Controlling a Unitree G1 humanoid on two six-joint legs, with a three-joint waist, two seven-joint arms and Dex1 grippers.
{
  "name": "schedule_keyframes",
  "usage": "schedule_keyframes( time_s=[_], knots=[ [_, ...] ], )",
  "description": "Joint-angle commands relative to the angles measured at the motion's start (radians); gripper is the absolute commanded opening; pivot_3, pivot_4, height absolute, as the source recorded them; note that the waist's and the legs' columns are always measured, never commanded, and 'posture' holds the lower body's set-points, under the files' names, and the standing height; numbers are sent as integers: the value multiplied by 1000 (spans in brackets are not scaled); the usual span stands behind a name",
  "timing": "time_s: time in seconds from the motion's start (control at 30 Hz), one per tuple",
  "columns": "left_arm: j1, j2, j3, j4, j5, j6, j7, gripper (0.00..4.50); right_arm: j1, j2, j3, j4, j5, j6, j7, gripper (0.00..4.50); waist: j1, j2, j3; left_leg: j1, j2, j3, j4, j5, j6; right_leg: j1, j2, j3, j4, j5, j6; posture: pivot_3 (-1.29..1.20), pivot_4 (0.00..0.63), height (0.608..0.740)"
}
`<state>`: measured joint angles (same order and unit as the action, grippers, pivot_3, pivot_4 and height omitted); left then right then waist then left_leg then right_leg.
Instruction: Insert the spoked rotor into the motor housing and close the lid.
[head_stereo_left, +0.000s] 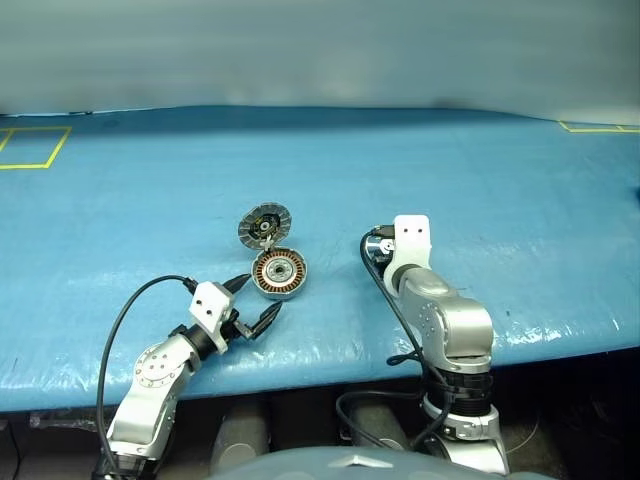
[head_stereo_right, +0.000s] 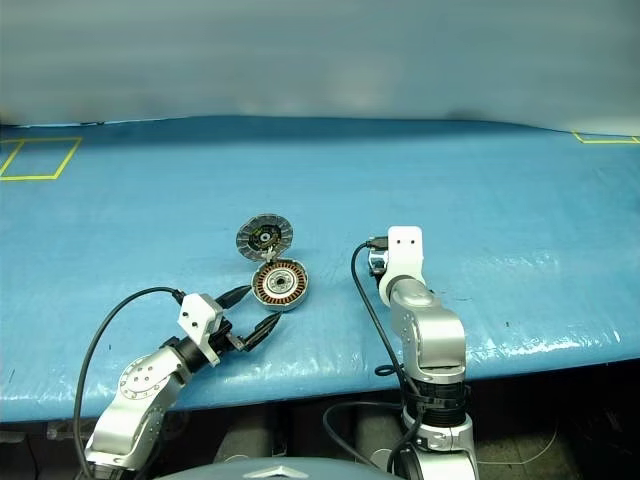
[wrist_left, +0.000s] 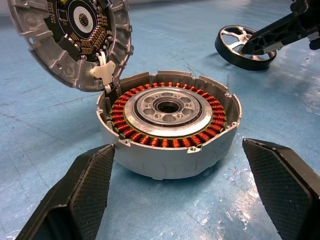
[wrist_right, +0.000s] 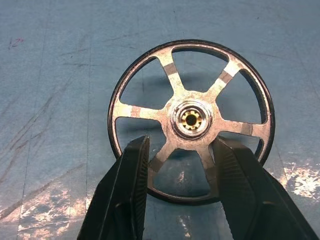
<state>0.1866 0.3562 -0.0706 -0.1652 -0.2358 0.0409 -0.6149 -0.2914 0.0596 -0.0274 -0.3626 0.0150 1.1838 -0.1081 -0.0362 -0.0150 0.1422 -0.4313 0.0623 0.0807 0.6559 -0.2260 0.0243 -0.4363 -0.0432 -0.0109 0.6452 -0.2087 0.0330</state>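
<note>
The motor housing (head_stereo_left: 279, 273) is a round grey cup with copper coils and a silver hub (wrist_left: 170, 107), standing on the blue table. Its lid (head_stereo_left: 264, 224) is hinged open and stands tilted up behind it, inner face (wrist_left: 75, 35) towards me. My left gripper (head_stereo_left: 262, 297) is open, with one finger on each side of the housing's near part and clear of it. To the right lies the spoked rotor (wrist_right: 191, 119), flat on the table. My right gripper (wrist_right: 180, 142) has closed on its near part, with its fingertips (wrist_right: 135, 165) against the spokes by the rim.
The blue table cover (head_stereo_left: 450, 170) stretches wide behind and to both sides. Yellow tape marks sit at the far left (head_stereo_left: 30, 147) and far right (head_stereo_left: 600, 127). The table's front edge (head_stereo_left: 330, 365) runs just below both arms. A black cable (head_stereo_left: 115, 330) loops by the left arm.
</note>
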Motion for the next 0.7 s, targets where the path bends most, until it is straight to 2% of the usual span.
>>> schedule_keyframes(
  time_s=[0.03, 0.27, 0.4, 0.43, 0.7],
  knots=[
    [-4, 0, -4, -15, 0, -3, -4, 4500, -9, -2, 0, 10, -4, -22, 1, 2040, 0, 0, 0, 0, 0, 0, 0, 0, 0, 0, 0, 0, 0, 0, 0, 0, 150, 740],
    [-1, -2, -5, -16, 1, -5, -1, 4500, -28, 6, -50, 45, -2, -65, -18, 2040, 0, 0, 0, 1, 0, 0, 0, 0, 0, 1, 0, 0, 0, 0, 1, 0, 150, 740],
    [2, -3, -6, -17, 2, -6, -1, 4500, -27, 12, -59, 49, -7, -75, -28, 1248, 0, 0, 0, 1, 0, 0, 0, 0, 0, 1, 0, 0, 0, 0, 1, 0, 150, 740],
    [3, -3, -7, -17, 2, -7, -1, 4500, -24, 12, -58, 49, -8, -76, -29, 1192, 0, 0, 0, 1, 0, 0, 0, 0, 0, 1, 0, 0, 0, 0, 1, 0, 150, 740],
    [7, -2, -4, -19, 2, -11, 3, 4500, -26, -25, -16, -7, 0, -54, 7, 1192, 0, 0, 0, 1, 0, 0, 0, 0, 0, 1, -1, 0, 0, 0, 1, 0, 150, 740]
  ],
)
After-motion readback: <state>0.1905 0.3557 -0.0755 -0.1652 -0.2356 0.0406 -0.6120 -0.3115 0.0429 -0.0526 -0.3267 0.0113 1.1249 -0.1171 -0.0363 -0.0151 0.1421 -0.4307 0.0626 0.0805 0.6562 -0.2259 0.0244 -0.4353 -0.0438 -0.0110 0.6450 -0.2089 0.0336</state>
